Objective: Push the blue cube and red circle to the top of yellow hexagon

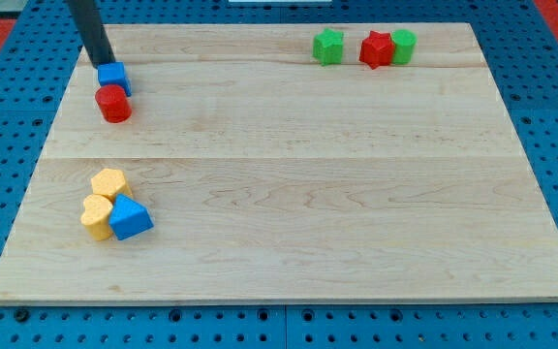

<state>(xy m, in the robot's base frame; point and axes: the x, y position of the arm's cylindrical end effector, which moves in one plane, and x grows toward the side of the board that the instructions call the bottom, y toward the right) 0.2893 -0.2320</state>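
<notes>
The blue cube (113, 76) sits near the board's upper left. The red circle (113, 103) lies just below it, touching it. The yellow hexagon (109, 182) lies at the lower left, well below the red circle. My tip (103, 63) is at the blue cube's upper left edge, touching or nearly touching it. The dark rod slants up to the view's top left.
A yellow heart (96, 217) and a blue triangle (129, 218) press against the yellow hexagon from below. At the view's top right are a green star (328, 46), a red star (377, 48) and a green cylinder (403, 45). The wooden board (308, 194) rests on a blue pegboard.
</notes>
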